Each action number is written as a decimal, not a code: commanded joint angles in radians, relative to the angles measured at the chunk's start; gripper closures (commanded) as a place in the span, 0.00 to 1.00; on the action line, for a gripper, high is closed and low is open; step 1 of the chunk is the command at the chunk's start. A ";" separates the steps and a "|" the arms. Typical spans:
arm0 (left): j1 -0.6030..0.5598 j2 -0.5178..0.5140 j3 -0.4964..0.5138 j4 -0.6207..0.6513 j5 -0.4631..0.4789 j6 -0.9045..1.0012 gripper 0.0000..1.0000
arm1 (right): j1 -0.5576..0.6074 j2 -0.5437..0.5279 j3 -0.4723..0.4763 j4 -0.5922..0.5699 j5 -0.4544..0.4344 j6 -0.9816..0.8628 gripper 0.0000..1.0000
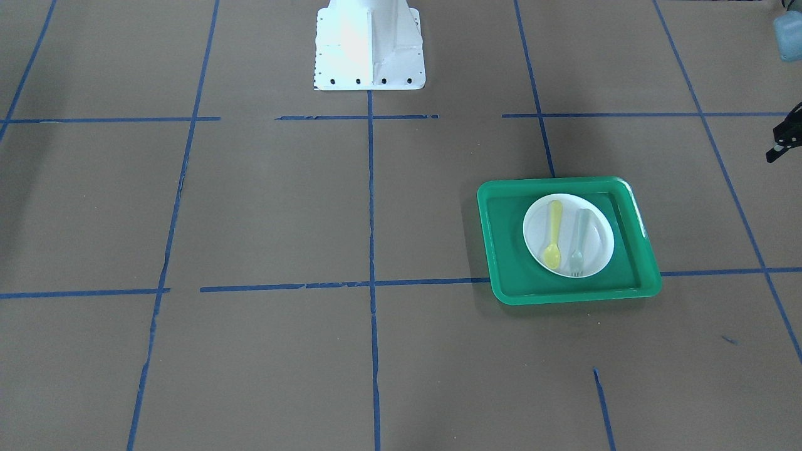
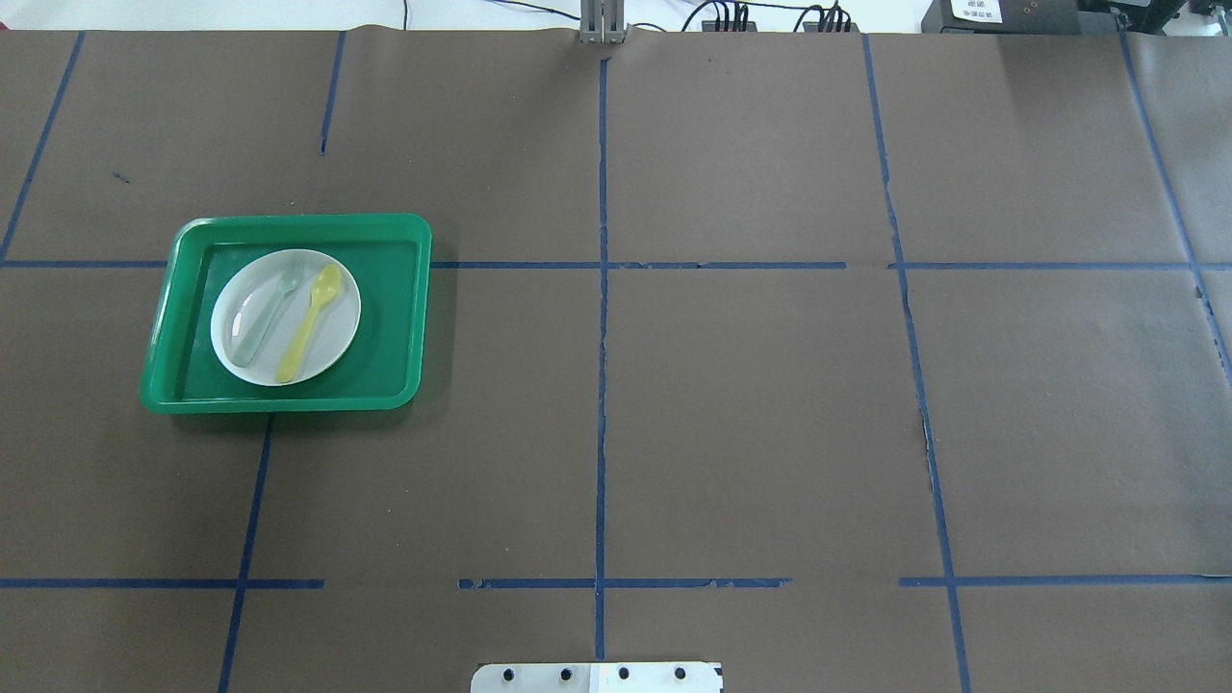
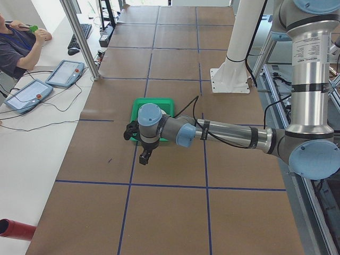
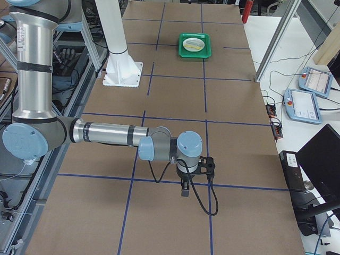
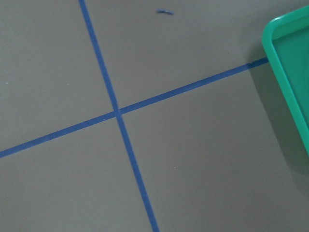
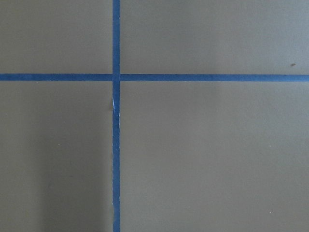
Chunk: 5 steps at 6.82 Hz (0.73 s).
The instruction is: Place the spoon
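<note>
The pale-yellow spoon lies on the white plate inside the green tray, next to a grey-green fork. The overhead view shows the spoon on the plate in the tray, right of the fork. My left gripper hangs over bare table beside the tray; only a part of it shows at the front view's right edge. My right gripper hangs far from the tray. I cannot tell whether either is open or shut.
The table is covered in brown paper with a grid of blue tape lines. The white robot base stands at the middle of the table's robot side. The left wrist view shows the tray's corner. An operator sits beyond the table's far side.
</note>
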 commanded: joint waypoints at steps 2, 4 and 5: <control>0.306 -0.088 0.018 -0.258 0.145 -0.397 0.00 | 0.000 0.000 0.001 0.000 0.000 0.000 0.00; 0.426 -0.194 0.070 -0.259 0.247 -0.530 0.02 | 0.000 0.000 0.001 0.000 0.000 0.000 0.00; 0.469 -0.231 0.082 -0.259 0.275 -0.571 0.02 | 0.000 0.000 0.001 0.001 0.000 0.000 0.00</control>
